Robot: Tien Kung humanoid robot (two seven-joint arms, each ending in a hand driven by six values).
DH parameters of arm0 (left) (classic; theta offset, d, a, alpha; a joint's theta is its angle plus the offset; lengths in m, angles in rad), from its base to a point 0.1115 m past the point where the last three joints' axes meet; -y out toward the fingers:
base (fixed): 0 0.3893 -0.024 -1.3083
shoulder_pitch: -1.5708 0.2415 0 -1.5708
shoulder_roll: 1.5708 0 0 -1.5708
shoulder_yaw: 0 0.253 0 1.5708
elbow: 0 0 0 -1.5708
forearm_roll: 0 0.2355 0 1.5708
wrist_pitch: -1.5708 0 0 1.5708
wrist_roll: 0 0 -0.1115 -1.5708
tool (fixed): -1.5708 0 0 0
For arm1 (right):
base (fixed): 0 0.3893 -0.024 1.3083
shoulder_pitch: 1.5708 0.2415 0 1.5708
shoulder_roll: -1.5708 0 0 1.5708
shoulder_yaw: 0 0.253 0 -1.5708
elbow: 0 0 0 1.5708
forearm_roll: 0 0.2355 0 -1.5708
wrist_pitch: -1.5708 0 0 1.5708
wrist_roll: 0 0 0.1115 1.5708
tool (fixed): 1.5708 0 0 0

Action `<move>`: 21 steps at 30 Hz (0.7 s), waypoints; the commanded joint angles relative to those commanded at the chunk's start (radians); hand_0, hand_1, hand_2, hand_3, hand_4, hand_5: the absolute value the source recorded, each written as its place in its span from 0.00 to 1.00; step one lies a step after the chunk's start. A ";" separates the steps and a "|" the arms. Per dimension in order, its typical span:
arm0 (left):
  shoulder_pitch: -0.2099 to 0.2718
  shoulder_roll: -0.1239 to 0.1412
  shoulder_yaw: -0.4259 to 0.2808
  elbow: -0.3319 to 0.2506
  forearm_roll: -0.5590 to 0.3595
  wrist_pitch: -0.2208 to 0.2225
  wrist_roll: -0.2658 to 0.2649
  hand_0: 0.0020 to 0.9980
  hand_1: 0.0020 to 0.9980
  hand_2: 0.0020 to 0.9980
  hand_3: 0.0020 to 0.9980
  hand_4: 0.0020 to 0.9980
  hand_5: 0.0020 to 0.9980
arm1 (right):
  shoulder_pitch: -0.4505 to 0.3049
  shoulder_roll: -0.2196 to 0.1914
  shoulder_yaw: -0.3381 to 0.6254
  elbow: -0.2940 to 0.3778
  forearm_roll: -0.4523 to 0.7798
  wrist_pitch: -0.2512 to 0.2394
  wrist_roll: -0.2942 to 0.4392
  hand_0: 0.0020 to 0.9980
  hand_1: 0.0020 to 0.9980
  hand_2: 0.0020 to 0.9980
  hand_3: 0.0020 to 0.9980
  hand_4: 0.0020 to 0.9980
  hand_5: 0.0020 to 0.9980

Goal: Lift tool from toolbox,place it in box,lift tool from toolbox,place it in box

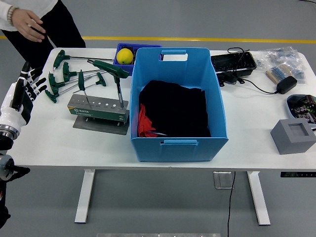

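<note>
White worktop (49, 143) carries the blue box (177, 106), mid-table, open, dark cloth inside. Left of it the grey tool stand (98, 108) holds two green T-handle tools upright (81, 86), long axis vertical; more lie flat behind. Left hand (24, 91) at the table's left edge is nearer, tools to its right. Fingers (37, 81) look spread, holding nothing.
</note>
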State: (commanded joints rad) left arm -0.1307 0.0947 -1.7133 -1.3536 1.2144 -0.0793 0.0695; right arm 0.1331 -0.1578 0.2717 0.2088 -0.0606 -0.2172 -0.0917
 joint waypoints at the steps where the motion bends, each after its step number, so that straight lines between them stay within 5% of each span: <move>1: 0.000 0.000 0.000 0.000 0.001 0.000 0.000 0.88 0.92 0.96 0.84 0.98 0.94 | 0.000 0.000 0.000 0.000 0.000 0.000 0.000 0.65 0.63 0.70 0.56 0.77 0.67; 21: -0.011 0.006 0.019 -0.004 0.060 0.050 0.017 0.88 0.92 0.97 0.84 0.99 0.92 | 0.004 -0.003 -0.018 -0.001 0.023 0.004 0.006 0.65 0.63 0.70 0.56 0.77 0.67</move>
State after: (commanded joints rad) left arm -0.1420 0.1010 -1.6940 -1.3575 1.2742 -0.0295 0.0869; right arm 0.1367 -0.1609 0.2535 0.2080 -0.0372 -0.2134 -0.0857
